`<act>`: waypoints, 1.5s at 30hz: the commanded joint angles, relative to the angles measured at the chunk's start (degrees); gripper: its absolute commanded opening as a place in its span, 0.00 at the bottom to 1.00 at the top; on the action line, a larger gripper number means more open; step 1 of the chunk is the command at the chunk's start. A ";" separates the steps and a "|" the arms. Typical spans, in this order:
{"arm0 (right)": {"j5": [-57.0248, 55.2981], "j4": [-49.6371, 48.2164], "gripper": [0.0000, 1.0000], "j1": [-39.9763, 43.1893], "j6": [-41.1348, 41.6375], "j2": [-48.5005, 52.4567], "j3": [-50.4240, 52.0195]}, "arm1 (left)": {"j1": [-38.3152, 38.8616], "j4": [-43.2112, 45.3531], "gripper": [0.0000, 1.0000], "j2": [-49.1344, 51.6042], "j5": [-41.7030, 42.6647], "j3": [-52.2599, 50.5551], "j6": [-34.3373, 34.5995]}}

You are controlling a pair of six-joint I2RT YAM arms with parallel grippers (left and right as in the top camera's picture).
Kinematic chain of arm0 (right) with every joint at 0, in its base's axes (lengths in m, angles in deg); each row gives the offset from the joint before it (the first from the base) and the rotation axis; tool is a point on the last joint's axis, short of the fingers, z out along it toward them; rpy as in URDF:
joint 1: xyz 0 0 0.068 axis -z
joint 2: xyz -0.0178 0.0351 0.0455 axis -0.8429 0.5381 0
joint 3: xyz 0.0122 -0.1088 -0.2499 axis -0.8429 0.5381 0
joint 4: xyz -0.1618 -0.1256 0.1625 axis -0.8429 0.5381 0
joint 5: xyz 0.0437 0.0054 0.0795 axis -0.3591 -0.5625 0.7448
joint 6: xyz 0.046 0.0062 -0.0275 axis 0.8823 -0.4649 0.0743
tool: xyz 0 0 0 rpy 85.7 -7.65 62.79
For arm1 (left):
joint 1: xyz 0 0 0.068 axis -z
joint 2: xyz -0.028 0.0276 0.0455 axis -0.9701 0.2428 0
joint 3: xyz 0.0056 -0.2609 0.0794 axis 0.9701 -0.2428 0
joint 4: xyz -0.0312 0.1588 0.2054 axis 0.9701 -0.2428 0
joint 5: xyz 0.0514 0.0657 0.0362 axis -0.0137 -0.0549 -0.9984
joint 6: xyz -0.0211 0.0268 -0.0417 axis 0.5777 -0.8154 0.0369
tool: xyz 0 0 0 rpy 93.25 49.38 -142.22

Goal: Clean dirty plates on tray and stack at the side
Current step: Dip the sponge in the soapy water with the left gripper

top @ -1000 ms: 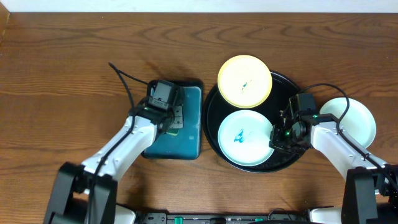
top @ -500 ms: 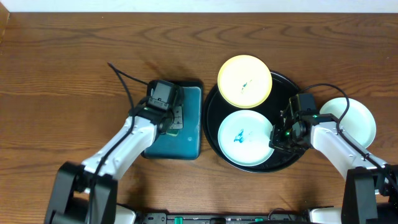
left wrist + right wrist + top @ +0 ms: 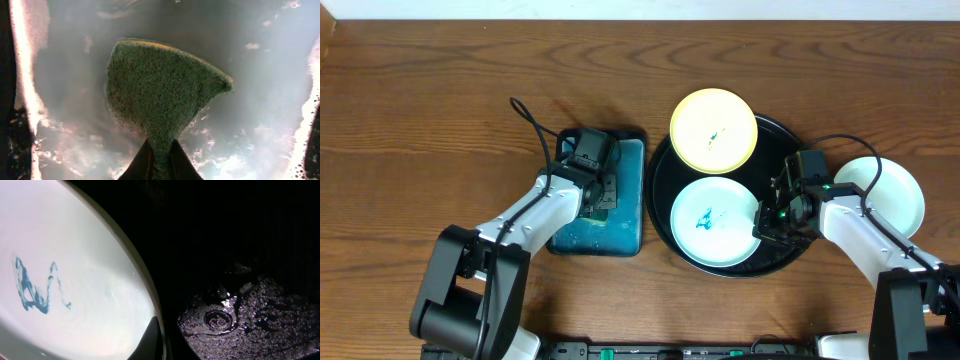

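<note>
On the black tray [image 3: 660, 190] lie a pale yellow plate [image 3: 713, 130] at the back and a mint-white plate [image 3: 713, 222] with a blue-green smear [image 3: 35, 287] at the front. My right gripper [image 3: 767, 225] is shut on that plate's right rim [image 3: 150, 305]; one finger [image 3: 152, 340] lies on the plate's inside, the other is lost against the dark tray. A third, clean-looking white plate [image 3: 890, 190] rests on the table to the right of the tray. Over the teal tray [image 3: 620, 225], my left gripper [image 3: 160, 145] is shut on a green sponge [image 3: 160, 90].
The teal tray's floor [image 3: 260, 75] is wet and foamy. The black tray's floor [image 3: 240, 255] is wet, with droplets near an embossed mark. A black cable [image 3: 530, 125] loops from the left wrist over the wooden table.
The left arm has swung its elbow inward and its wrist edged slightly right over the teal tray, cable shifting with it. The right arm and the plates have not moved.
</note>
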State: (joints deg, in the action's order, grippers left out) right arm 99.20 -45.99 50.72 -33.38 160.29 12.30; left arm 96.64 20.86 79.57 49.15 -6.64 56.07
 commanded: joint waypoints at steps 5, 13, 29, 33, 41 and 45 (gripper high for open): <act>-0.79 0.35 0.01 -0.50 0.52 -0.26 0.37 | -0.22 -2.36 0.08 -1.64 -0.28 1.14 0.07; -0.79 0.44 0.01 -0.46 0.50 -0.26 0.37 | -0.22 -2.45 0.07 -14.23 -0.35 1.95 0.04; -0.79 0.50 0.01 -0.50 0.50 -0.26 0.37 | -0.22 -2.95 0.08 -8.87 -0.48 1.11 0.09; -0.79 0.48 0.01 -0.50 0.52 -0.26 0.37 | -0.22 -2.93 0.08 -4.15 -0.48 1.11 0.11; -0.79 0.48 0.01 -0.50 0.52 -0.26 0.37 | -0.22 -2.91 0.08 3.17 -0.46 1.11 0.09; -0.79 0.48 0.01 -0.50 0.50 -0.26 0.37 | -0.22 -2.91 0.08 3.58 -0.46 1.11 0.11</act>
State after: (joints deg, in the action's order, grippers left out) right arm 99.20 -45.92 50.72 -33.38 160.29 12.30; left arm 96.64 18.30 80.34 49.13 -4.95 56.09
